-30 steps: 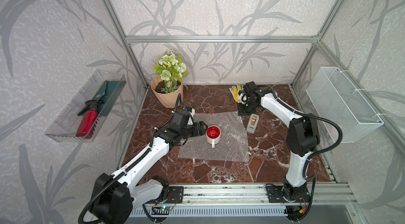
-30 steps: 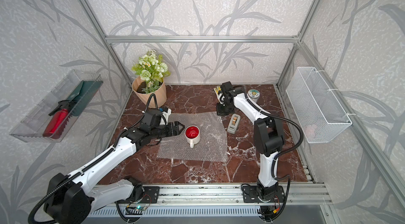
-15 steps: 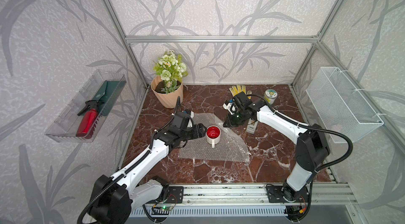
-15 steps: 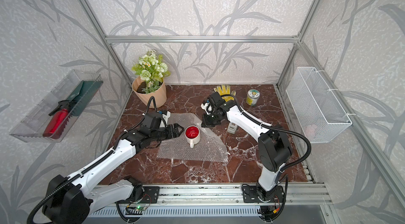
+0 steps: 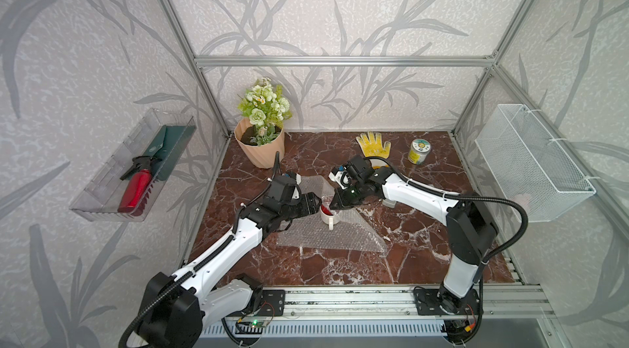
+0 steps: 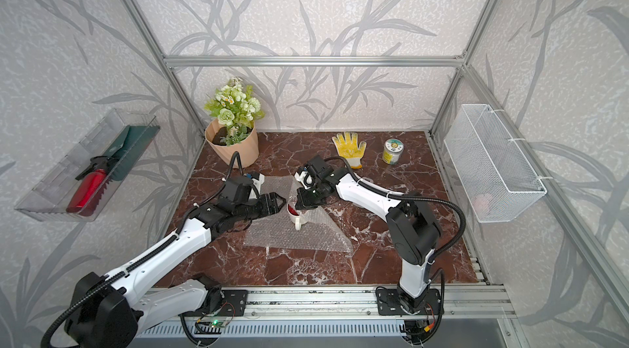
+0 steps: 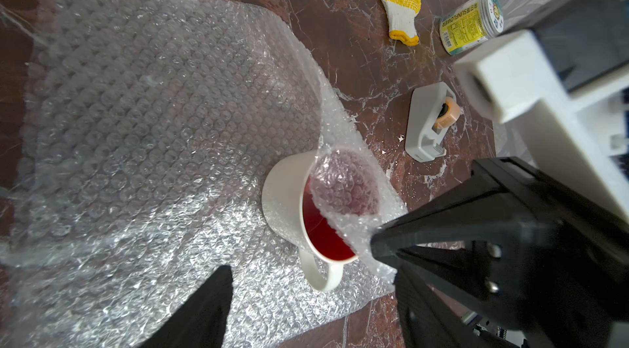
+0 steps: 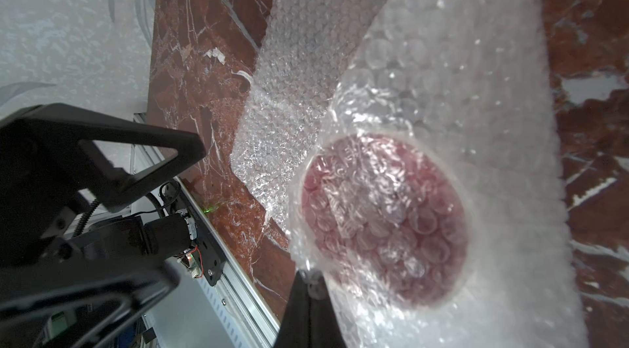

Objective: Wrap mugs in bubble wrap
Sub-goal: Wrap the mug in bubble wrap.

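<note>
Marble tabletop [image 5: 306, 271] around bubble wrap [image 5: 323, 237] edges

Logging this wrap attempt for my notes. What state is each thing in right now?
mug: upright on the bubble wrap, mouth partly covered.
bubble wrap: mostly flat, one corner lifted over the mug.
right gripper: shut on that corner.
left gripper: open, beside the mug, empty.
jar: upright, lid on.
glove: lying flat.
tape dispenser: roll loaded, nothing touching it.
</note>
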Available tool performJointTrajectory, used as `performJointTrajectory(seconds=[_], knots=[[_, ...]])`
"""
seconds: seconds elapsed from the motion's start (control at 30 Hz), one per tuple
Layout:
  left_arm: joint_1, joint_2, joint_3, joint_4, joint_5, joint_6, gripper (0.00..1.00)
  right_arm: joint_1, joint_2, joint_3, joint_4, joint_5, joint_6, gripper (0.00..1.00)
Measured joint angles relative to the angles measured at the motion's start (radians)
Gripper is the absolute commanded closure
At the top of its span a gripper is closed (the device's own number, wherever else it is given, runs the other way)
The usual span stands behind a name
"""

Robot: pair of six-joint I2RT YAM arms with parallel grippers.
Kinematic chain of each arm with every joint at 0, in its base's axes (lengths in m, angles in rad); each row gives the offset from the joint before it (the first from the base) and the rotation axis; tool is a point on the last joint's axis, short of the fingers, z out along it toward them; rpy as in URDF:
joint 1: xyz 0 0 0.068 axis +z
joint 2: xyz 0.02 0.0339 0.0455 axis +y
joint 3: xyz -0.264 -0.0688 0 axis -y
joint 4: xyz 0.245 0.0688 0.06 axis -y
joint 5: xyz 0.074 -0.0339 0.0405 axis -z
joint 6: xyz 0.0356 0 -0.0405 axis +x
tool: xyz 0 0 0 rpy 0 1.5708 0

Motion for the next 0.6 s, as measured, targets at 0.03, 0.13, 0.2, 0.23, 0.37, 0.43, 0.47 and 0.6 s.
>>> performJointTrajectory(seconds=[0.03, 0.13, 0.2, 0.23, 0.37, 0.43, 0.47, 0.6], knots=[[-0.004, 0.010, 0.000, 0.005, 0.000, -0.001, 0.23, 0.000, 0.010, -0.004, 0.008, 0.000, 0.004, 1.00], [-0.005, 0.038, -0.002, 0.014, -0.004, -0.009, 0.22, 0.001, 0.032, -0.015, 0.031, 0.006, 0.017, 1.00], [-0.005, 0.056, -0.002, 0.023, -0.010, -0.018, 0.20, 0.001, 0.038, -0.023, 0.040, 0.007, 0.022, 1.00], [-0.005, 0.069, -0.002, 0.031, -0.014, -0.023, 0.20, 0.001, 0.039, -0.026, 0.046, 0.007, 0.023, 1.00], [-0.005, 0.122, -0.002, 0.064, -0.019, -0.038, 0.15, 0.001, 0.039, -0.039, 0.066, 0.010, 0.029, 1.00], [-0.005, 0.152, -0.002, 0.086, -0.019, -0.043, 0.15, 0.001, 0.039, -0.046, 0.074, 0.011, 0.034, 1.00], [-0.005, 0.167, -0.002, 0.095, -0.018, -0.043, 0.15, 0.001, 0.039, -0.049, 0.079, 0.011, 0.036, 1.00], [-0.005, 0.234, -0.002, 0.111, -0.014, -0.043, 0.17, 0.002, 0.039, -0.055, 0.088, 0.011, 0.042, 1.00]])
